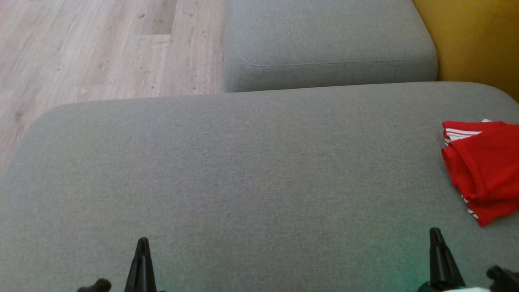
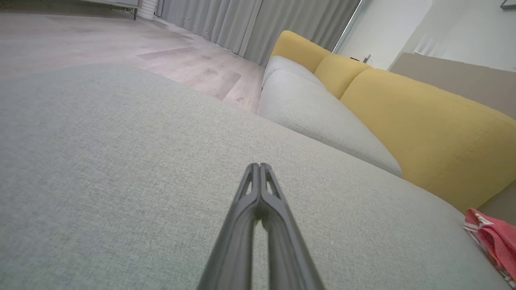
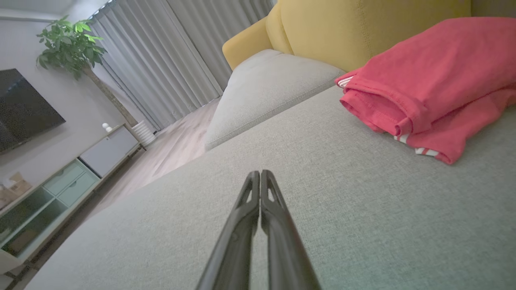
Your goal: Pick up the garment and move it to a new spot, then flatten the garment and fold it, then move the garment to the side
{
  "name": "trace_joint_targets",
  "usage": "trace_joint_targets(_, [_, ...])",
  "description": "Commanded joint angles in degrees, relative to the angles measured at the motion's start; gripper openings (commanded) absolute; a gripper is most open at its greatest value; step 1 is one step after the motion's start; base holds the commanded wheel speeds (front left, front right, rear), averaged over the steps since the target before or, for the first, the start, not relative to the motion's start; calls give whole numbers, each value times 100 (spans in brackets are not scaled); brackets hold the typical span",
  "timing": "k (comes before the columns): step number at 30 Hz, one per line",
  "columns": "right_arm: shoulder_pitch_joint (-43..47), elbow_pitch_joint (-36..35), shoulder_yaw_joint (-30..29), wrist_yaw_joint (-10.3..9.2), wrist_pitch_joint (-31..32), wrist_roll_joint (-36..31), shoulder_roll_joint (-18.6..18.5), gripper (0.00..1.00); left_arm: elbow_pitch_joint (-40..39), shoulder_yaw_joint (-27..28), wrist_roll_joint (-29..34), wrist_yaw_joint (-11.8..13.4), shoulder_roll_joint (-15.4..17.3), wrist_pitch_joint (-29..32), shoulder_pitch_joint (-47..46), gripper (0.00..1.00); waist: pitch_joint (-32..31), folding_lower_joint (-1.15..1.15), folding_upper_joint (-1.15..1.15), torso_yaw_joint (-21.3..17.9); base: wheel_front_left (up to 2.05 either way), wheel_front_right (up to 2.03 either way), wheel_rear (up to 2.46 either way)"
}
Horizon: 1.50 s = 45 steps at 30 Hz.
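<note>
Garment (image 1: 484, 170) lies folded, set aside. Left gripper (image 1: 142, 242), right gripper (image 1: 435, 233): pinched together, empty, left of garment. Final step seems finished; next, pull arms clear.

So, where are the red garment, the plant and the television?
red garment (image 3: 435, 68), right wrist view, on its folded top layer.
plant (image 3: 70, 42), right wrist view, on its leaves.
television (image 3: 24, 106), right wrist view, on its dark screen.

A broad grey sofa seat (image 1: 243, 170) fills the foreground; a second grey cushion (image 1: 324, 40) beyond it; yellow backrests (image 2: 423, 129) behind; pale wood floor (image 1: 81, 48); grey curtains (image 3: 161, 60); a leafy plant (image 3: 70, 44); a dark screen (image 3: 20, 108) above a low cabinet (image 3: 60, 181).
</note>
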Motion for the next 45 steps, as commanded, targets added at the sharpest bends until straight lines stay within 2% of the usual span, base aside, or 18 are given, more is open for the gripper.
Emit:
trace_joint_targets(1, [-323, -151, -14, 6, 52, 228, -115, 0, -130, 124, -216, -46, 72, 38, -293, 0, 8, 0, 0, -5, 0, 0, 0])
trace_joint_targets(45, [-1223, 249, -191, 13, 725, 3264, -184, 0, 142, 662, -3272, -380, 120, 714, -985, 0, 190, 0, 0, -111, 0, 0, 0])
